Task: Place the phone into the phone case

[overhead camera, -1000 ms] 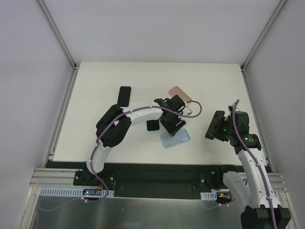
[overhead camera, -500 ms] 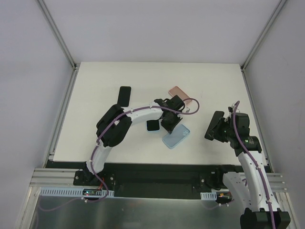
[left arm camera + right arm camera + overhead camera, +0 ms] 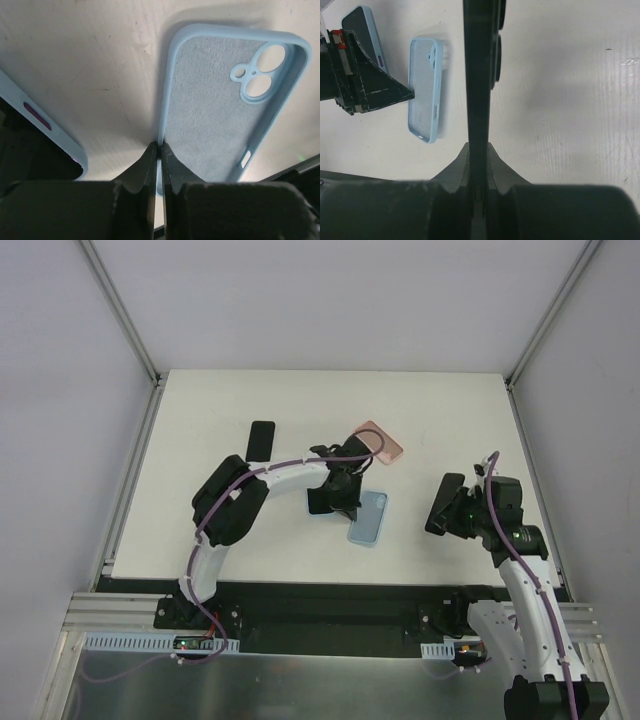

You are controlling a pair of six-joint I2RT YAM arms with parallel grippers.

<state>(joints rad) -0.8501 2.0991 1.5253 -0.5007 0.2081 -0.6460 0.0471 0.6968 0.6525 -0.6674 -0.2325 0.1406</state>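
Here, left gripper (image 3: 159,146) tight on rim of blue case (image 3: 215,115); right gripper (image 3: 479,150) tight around the phone (image 3: 479,60).

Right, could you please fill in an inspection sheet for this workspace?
Surface: white table, faint scuffs.
Job's things: light blue case flat, open side up, empty; dark phone held edge-on above the table.
Clutter: black phone, pink phone-sized item, blue-cased phone, all lying flat.
Grippers: left gripper jaws shut on the case's side wall; right gripper jaws shut on the dark phone.
Cables: purple cable along each arm.
Surroundings: grey walls, metal frame posts.
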